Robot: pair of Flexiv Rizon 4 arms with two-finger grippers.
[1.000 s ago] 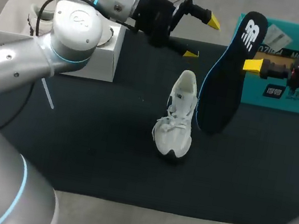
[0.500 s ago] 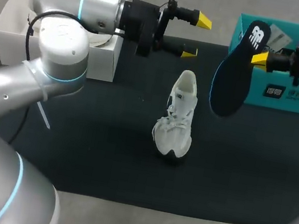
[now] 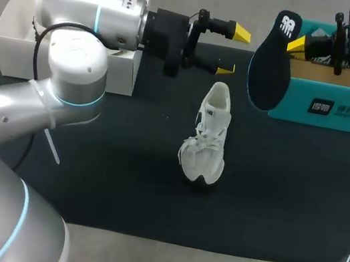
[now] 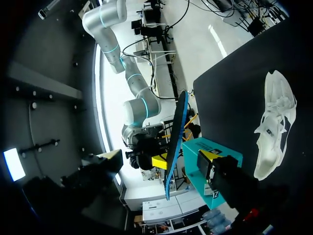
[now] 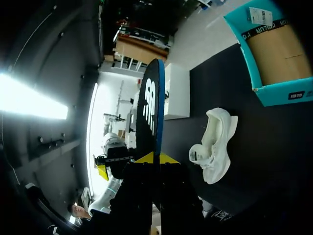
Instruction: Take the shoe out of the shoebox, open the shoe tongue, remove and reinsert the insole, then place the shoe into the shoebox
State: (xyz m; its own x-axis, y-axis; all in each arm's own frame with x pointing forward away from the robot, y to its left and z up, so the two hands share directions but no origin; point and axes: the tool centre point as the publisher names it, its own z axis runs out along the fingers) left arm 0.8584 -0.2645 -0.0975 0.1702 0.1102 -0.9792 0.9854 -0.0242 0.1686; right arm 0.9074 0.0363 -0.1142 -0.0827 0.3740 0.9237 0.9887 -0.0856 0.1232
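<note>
A white sneaker (image 3: pixel 206 136) lies on the black mat, toe toward the front edge, with its opening facing the back. My right gripper (image 3: pixel 300 44) is shut on the edge of a dark blue insole (image 3: pixel 271 63), which hangs in the air behind and to the right of the shoe, in front of the teal shoebox (image 3: pixel 341 109). In the right wrist view the insole (image 5: pixel 150 107) stands edge-on between the yellow tips of that gripper (image 5: pixel 156 157). My left gripper (image 3: pixel 233 50) is open and empty, hovering behind the shoe and facing the insole (image 4: pixel 176 137).
A white box (image 3: pixel 114 69) stands at the back left under my left arm. The teal shoebox (image 5: pixel 288 93) is open with a brown bottom. A thin white strip (image 3: pixel 51 143) hangs from my left arm.
My right gripper has lifted the insole up and back toward the teal shoebox. My left gripper has drawn slightly back and levelled. The shoe has not moved.
</note>
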